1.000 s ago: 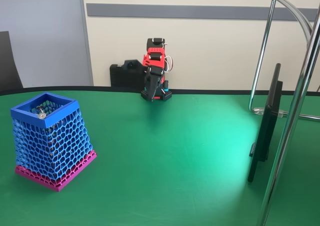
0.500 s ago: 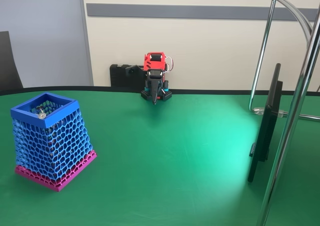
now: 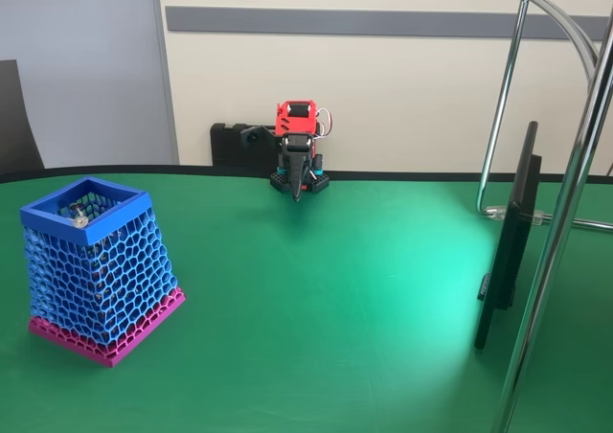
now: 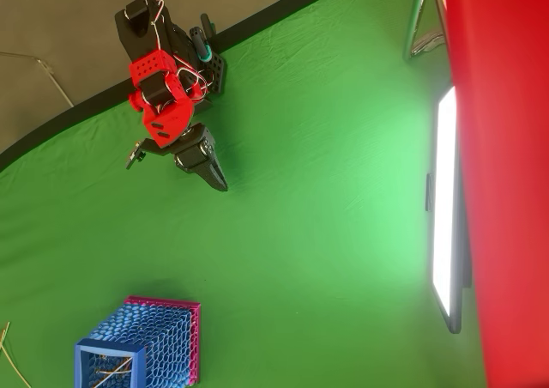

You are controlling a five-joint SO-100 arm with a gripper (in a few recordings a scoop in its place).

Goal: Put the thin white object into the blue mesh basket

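Folded arm, closed claw (image 4: 219, 182) pointing tableward.

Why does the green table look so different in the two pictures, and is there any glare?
In the fixed view the table is darker green, with a bright patch of glare beside the screen. In the overhead view the table looks an uneven mid green, the screen's face is blown out to white, and a blurred red shape covers the right edge.

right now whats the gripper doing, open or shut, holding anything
gripper: shut, fingers together in a point, nothing seen between them, hanging over the green table far from the blue basket.
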